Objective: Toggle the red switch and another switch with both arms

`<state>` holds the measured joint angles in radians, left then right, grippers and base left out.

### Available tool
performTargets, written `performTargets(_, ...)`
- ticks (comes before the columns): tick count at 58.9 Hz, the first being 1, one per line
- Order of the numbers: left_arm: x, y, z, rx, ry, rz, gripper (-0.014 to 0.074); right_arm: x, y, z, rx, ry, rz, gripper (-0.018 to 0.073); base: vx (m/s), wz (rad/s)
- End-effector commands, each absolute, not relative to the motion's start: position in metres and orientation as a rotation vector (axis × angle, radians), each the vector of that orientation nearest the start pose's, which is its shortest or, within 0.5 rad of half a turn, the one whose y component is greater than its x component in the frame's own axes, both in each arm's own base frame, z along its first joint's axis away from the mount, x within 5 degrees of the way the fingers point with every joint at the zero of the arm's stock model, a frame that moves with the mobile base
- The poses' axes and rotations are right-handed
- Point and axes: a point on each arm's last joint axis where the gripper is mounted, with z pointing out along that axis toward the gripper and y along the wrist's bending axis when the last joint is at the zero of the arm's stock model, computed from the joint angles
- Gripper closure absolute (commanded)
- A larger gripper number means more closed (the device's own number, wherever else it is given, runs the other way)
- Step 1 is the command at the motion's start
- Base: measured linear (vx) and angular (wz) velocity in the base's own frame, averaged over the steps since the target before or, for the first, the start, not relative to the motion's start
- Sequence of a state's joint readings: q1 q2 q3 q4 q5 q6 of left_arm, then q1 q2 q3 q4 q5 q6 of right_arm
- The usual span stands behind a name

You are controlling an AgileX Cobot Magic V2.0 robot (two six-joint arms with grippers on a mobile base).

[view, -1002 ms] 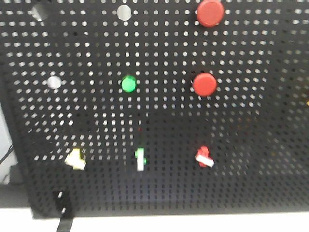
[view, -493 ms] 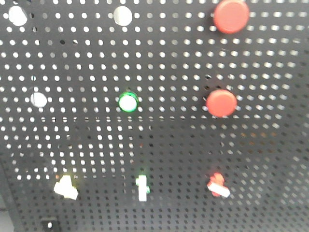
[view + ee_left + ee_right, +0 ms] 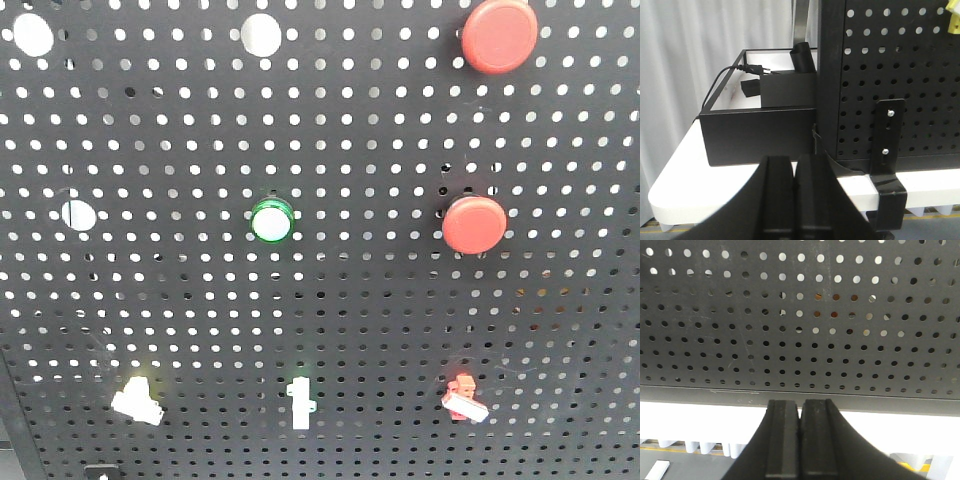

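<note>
A: Since the earlier frame the pegboard (image 3: 360,130) has grown in our front view; its switches sit lower.
B: We locate the red switch (image 3: 463,397) below and right of the green button (image 3: 271,221); the cream switch (image 3: 137,400) below and left of it.
A: We note left gripper (image 3: 794,167) and right gripper (image 3: 800,410): jaws pressed together, nothing held.

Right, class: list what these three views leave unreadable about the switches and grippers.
Front view: red switch and cream switch too small to read lever positions; both grippers outside the frame.
Left wrist: left gripper shows; the frame corner cuts off a yellow piece, perhaps that cream switch.
Right wrist: right gripper faces bare pegboard; no switch visible.
</note>
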<state>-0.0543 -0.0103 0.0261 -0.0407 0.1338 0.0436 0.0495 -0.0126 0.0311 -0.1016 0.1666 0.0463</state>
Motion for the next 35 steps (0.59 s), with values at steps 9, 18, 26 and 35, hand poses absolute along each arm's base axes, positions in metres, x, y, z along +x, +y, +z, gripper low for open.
performTargets(9, 0.056, -0.003, 0.196, 0.045, 1.543, -0.041, 0.0594, 0.057, 0.002, 0.196, -0.079, 1.565, -0.022, 0.0566, 0.00, 0.00)
performTargets(18, 0.056, -0.003, 0.199, 0.038, 1.505, -0.045, 0.0594, 0.057, 0.002, 0.202, -0.079, 1.502, -0.016, 0.0566, 0.00, 0.00)
performTargets(26, 0.056, -0.003, 0.203, 0.035, 1.460, -0.044, 0.0594, 0.056, 0.003, 0.206, -0.084, 1.458, -0.016, 0.0566, 0.00, 0.00)
performTargets(35, 0.051, -0.002, 0.228, -0.004, 1.280, -0.077, 0.0594, 0.051, 0.003, 0.232, 0.001, 1.292, 0.087, 0.0566, 0.00, 0.00)
